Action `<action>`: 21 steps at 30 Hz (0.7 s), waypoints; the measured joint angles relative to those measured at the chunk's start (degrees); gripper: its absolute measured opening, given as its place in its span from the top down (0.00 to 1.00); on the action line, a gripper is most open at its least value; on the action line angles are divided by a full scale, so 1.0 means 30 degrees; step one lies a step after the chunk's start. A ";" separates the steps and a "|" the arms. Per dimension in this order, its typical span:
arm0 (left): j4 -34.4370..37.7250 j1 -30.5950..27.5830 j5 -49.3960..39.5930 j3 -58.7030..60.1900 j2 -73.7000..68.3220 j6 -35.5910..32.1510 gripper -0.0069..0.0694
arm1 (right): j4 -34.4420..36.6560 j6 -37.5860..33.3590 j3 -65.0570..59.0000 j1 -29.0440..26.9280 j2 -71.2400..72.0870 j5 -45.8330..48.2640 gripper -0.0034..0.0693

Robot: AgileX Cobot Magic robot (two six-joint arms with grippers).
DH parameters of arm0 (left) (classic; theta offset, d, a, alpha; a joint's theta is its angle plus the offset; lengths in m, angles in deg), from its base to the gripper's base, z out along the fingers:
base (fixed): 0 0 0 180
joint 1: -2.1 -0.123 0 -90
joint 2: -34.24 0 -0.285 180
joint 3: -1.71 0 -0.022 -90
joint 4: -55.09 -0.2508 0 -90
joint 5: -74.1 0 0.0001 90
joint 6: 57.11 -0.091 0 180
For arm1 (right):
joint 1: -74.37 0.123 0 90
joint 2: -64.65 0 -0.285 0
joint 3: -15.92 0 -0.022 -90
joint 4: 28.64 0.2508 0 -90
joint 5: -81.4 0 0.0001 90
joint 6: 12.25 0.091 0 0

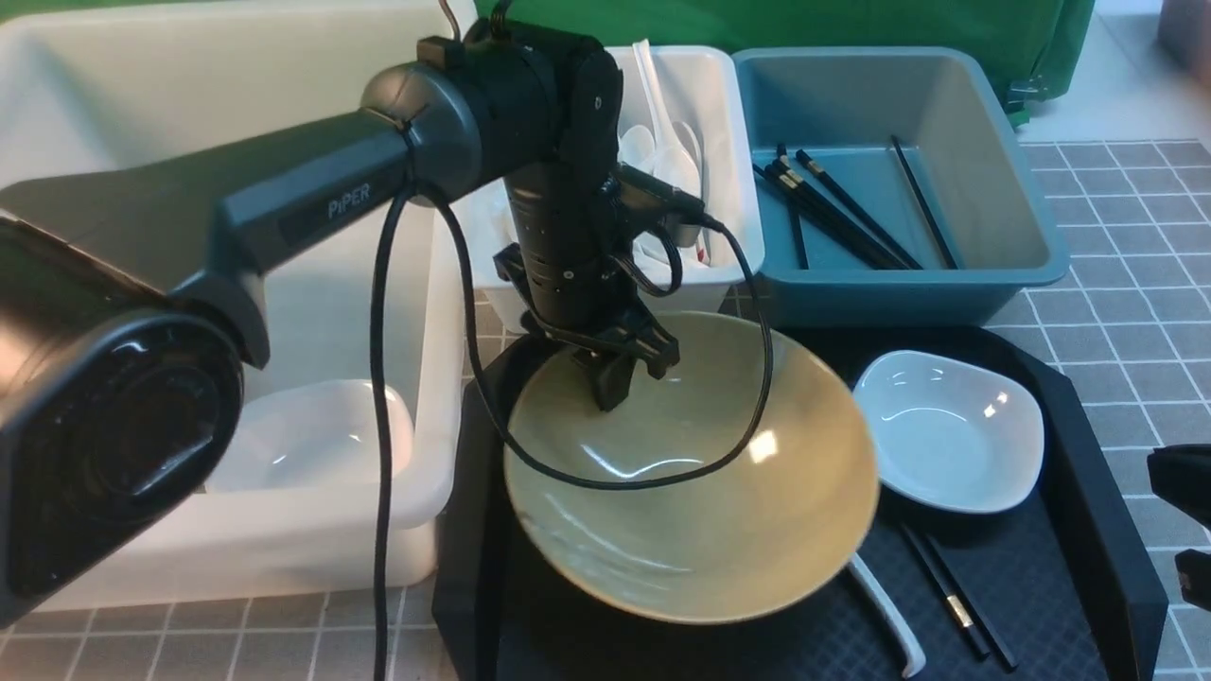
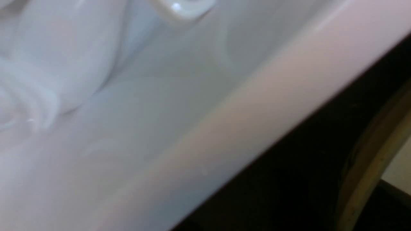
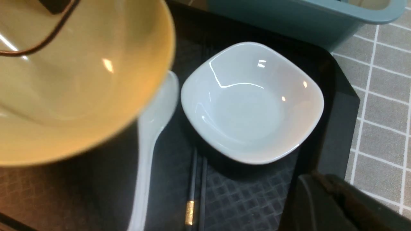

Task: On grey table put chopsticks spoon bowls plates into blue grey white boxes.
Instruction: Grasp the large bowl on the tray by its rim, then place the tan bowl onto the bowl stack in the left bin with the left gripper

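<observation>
A large olive-tan bowl (image 1: 700, 482) rests on the black tray, its edges blurred. My left gripper (image 1: 620, 378) is closing on its far rim, which shows as a tan band (image 2: 369, 160) in the left wrist view. To its right on the tray lies a small white plate (image 1: 951, 430) (image 3: 252, 102). A white spoon (image 1: 889, 615) (image 3: 151, 138) lies partly under the bowl. Black chopsticks (image 1: 956, 591) (image 3: 192, 192) with a gold band lie in front of the plate. My right gripper (image 3: 313, 181) is shut and empty, at the tray's right edge.
The black tray (image 1: 1088, 454) sits on the grey table (image 1: 1135, 284). The big white tub (image 1: 95, 95) at left holds a white dish (image 1: 312, 435). Behind the bowl, the small white bin (image 1: 724, 104) holds spoons. The blue-grey bin (image 1: 1003, 170) holds chopsticks (image 1: 842, 213).
</observation>
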 joint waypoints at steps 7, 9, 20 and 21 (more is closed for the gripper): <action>0.3313 -0.0934 -0.0032 0.0052 0.0598 -0.1691 0.86 | 0.0006 0.0000 0.0000 0.0000 0.0000 -0.0015 0.90; 0.4253 -0.1302 0.0058 0.0052 0.1017 -0.2302 0.89 | 0.0006 0.0000 0.0000 0.0000 0.0000 -0.0015 0.90; 1.0353 -0.5352 0.0275 0.0058 0.4453 -0.5642 0.90 | 0.0006 0.0000 0.0000 0.0000 0.0000 -0.0015 0.90; 1.0569 -0.5782 0.0224 0.0073 0.4926 -0.5781 0.90 | 0.0006 0.0000 0.0000 0.0000 0.0000 -0.0015 0.90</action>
